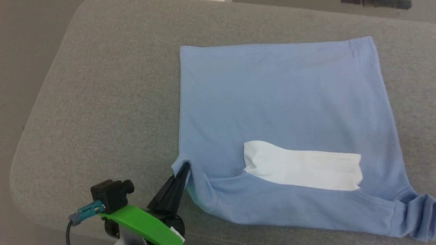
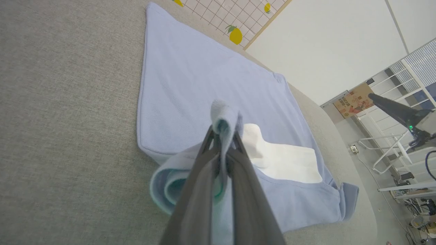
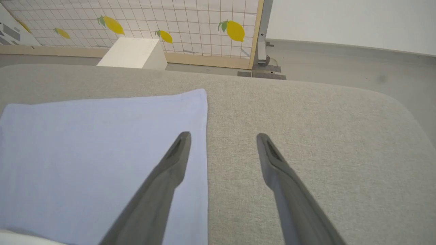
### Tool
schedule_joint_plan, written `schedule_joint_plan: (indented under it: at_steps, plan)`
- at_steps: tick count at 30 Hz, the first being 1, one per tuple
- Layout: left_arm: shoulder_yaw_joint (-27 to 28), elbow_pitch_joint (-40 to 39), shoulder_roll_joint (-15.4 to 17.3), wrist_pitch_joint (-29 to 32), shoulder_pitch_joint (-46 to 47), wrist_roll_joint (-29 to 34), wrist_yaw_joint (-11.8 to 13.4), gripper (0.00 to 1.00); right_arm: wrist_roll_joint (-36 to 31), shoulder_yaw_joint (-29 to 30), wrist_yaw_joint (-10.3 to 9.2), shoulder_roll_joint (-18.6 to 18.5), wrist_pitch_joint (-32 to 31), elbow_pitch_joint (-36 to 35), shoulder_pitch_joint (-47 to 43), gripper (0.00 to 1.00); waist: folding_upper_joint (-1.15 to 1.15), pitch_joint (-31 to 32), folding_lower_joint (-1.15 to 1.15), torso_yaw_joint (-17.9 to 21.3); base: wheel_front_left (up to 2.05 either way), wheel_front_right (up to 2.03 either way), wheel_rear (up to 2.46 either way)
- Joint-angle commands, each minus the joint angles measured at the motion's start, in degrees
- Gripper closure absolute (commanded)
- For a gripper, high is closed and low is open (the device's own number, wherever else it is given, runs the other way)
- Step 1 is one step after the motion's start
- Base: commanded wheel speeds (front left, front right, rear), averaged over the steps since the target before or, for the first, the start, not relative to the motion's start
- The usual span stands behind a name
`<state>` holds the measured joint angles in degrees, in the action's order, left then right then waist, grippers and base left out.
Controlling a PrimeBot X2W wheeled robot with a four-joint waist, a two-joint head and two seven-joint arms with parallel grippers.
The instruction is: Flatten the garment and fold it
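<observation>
While the left gripper [image 1: 185, 167] pinches a lower-left fold of the mostly flat garment [image 1: 279, 95], the right gripper [image 3: 223, 136] hangs open, folding apparently not yet done

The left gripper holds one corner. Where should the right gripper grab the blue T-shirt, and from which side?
Probably the bunched sleeve at the T-shirt's near right corner, from the right: its folds stand off the cushion, so the open right gripper can pinch them.

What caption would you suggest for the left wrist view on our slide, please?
Left gripper shut on a raised fold of the blue T-shirt, a white cloth showing beyond.
</observation>
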<state>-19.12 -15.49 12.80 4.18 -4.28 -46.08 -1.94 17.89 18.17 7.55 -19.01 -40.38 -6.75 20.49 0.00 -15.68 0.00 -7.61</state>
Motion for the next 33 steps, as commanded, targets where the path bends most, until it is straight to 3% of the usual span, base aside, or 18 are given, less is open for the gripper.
schedule_joint_plan:
  at_steps: [1,8,14,19,28,29,30,32,33]
  plan:
    - [-0.3,-0.3,-0.3,-0.3,1.3,0.9,-0.3,1.0,-0.6,-0.8,-0.06,-0.3,-0.3,1.1,2.3,0.0,0.0,-3.4,0.0,-2.7,0.0,0.0,0.0]
    - [-3.0,-2.4,-1.4,-0.2,4.7,3.0,-0.9,1.0,-4.7,-3.3,-0.06,-3.8,-4.1,11.3,17.5,0.0,0.0,-10.0,0.0,-6.6,0.0,0.0,0.0]
    - [-5.0,-2.8,-2.5,-0.5,7.3,4.0,-1.8,1.0,-8.6,-2.7,-0.06,-4.6,-8.1,18.5,26.5,0.0,0.0,-14.3,0.0,-9.8,0.0,0.0,0.0]
    - [-6.2,-2.4,-3.4,-0.8,8.6,4.2,-2.2,1.0,-11.6,-1.8,-0.06,-5.3,-12.3,21.3,29.7,0.0,0.0,-17.1,0.0,-12.2,0.0,0.0,0.0]
    - [-7.0,-1.5,-4.1,-2.1,9.6,4.2,-2.9,1.0,-14.5,-0.2,-0.06,-6.4,-12.9,22.9,31.8,0.02,0.0,-20.3,0.0,-14.1,0.0,0.0,0.0]
    - [-7.0,-1.3,-4.1,-2.2,9.7,4.1,-2.9,1.0,-14.7,0.2,-0.06,-6.2,-12.9,23.1,32.0,0.21,0.0,-20.4,0.0,-14.2,0.0,0.0,0.0]
    - [-7.0,-1.2,-4.1,-2.3,9.8,4.1,-3.0,1.0,-15.0,0.5,-0.06,-6.2,-12.9,23.2,32.0,0.55,0.0,-20.5,0.0,-14.2,0.0,0.0,0.0]
    - [-7.1,-1.0,-4.1,-2.3,10.1,4.1,-3.0,1.0,-15.5,0.9,-0.06,-6.3,-13.1,23.5,32.0,0.79,0.0,-20.5,0.0,-14.3,0.0,0.0,0.0]
    - [-7.1,-0.9,-4.1,-2.3,10.3,4.0,-3.0,1.0,-15.8,1.4,-0.06,-6.3,-13.1,23.6,32.1,1.0,0.0,-20.5,0.0,-14.4,0.0,0.0,0.0]
